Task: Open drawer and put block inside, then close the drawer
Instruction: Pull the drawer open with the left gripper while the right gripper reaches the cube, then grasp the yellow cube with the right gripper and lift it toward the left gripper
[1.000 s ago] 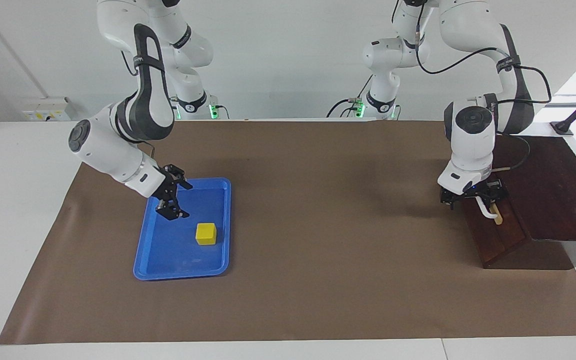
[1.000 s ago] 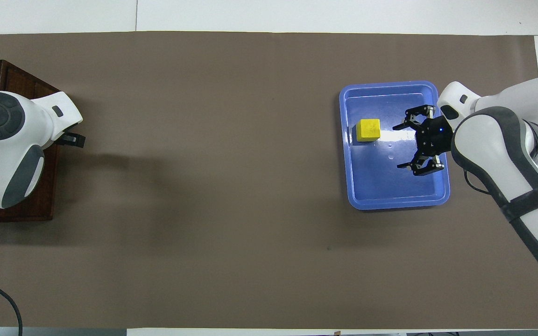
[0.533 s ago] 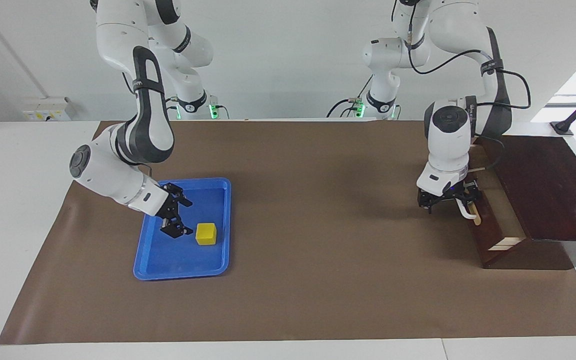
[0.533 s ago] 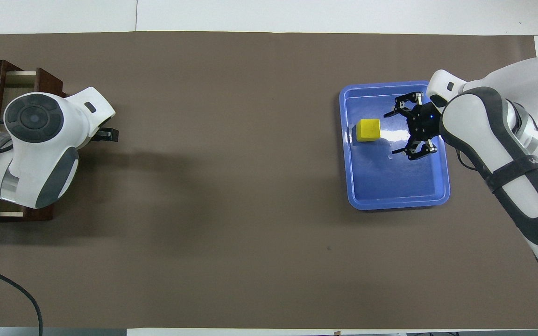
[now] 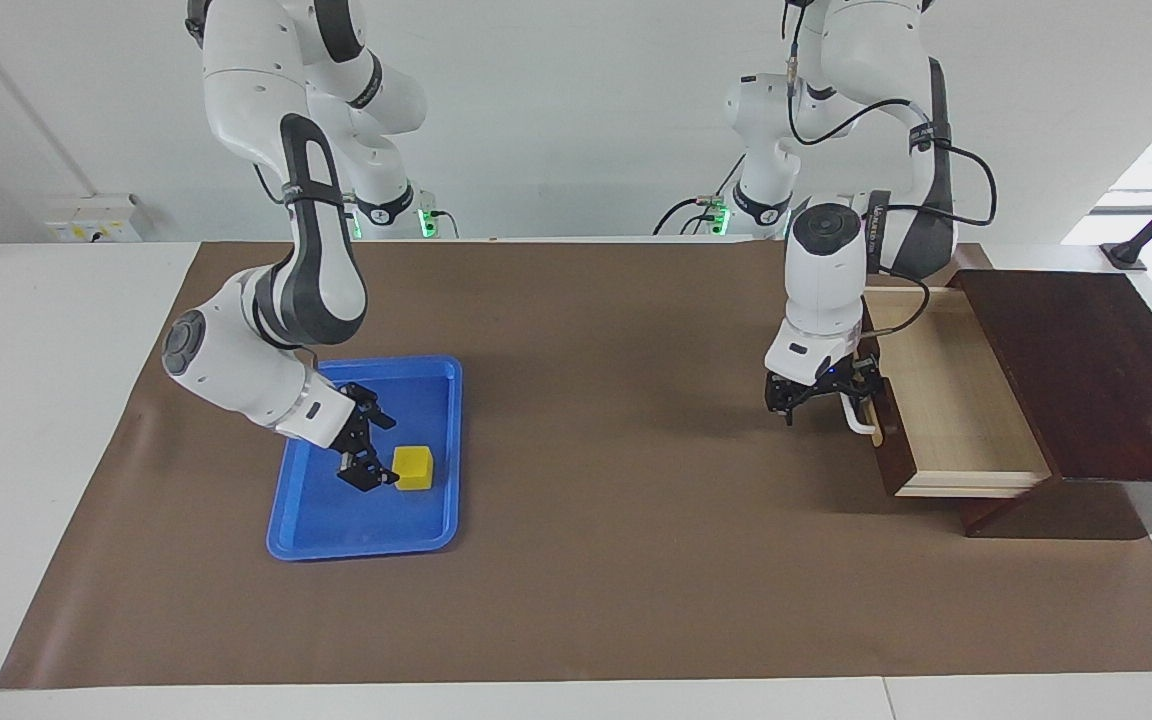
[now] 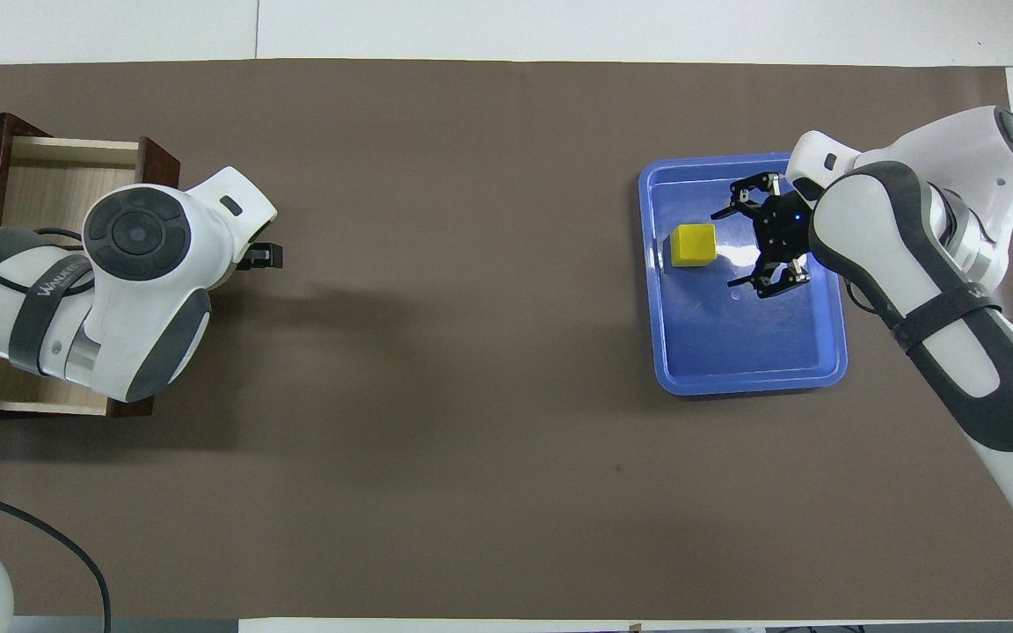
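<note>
My left gripper [image 5: 841, 402] is open at the white handle [image 5: 858, 416] of the drawer [image 5: 946, 405], which stands pulled out of its dark box [image 5: 1086, 370], pale interior exposed. My right gripper [image 5: 368, 452] hangs low over the blue tray [image 5: 336, 520] with fingers spread, grasping nothing; the block [image 5: 413, 468] sits on the tray just beside its fingertips.

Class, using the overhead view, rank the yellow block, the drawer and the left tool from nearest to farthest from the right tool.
1. Block: in the blue tray, beside the right tool.
2. Left tool: at the drawer's front.
3. Drawer: pulled open at the left arm's end.
</note>
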`<state>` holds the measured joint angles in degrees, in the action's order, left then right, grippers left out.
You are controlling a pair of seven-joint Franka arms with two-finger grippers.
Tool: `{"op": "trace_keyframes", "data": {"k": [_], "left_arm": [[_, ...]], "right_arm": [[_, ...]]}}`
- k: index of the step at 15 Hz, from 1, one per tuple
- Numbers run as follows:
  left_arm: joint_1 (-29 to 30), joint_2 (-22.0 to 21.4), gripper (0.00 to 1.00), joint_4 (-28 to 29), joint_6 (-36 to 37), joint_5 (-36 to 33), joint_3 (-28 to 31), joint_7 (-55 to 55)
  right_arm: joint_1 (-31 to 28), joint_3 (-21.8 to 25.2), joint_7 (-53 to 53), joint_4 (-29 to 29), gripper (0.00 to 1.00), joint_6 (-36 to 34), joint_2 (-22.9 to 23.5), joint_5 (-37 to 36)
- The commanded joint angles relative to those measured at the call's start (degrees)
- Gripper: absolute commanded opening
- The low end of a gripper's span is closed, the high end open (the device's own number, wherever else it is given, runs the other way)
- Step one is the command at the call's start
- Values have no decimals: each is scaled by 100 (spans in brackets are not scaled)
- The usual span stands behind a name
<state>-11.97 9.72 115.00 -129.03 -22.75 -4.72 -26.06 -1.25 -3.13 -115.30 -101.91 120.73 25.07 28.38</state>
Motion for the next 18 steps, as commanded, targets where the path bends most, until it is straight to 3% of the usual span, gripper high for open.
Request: {"op": "trace_keyframes", "data": {"k": [1,7,11,13,18], "left_arm": [[-112,13,100,-161,315,227,15,-110],[-68,153,100,-1883,2221,1387,41,-275],[-103,-66,100,-1973,2628,1861,41,-1354],[-173,-145,100,-1973,2786,1993,6,-2529],[-332,-225,100,-1912,2681,2212,6,-4484]], "right_arm": [[-16,-12,-124,-22,100,108,103,185],[81,-12,-98,-92,100,214,112,431],[81,-12,-98,-118,100,240,112,467],[55,-12,-98,-136,100,240,112,467],[11,-12,-124,-162,100,249,103,476]]}}
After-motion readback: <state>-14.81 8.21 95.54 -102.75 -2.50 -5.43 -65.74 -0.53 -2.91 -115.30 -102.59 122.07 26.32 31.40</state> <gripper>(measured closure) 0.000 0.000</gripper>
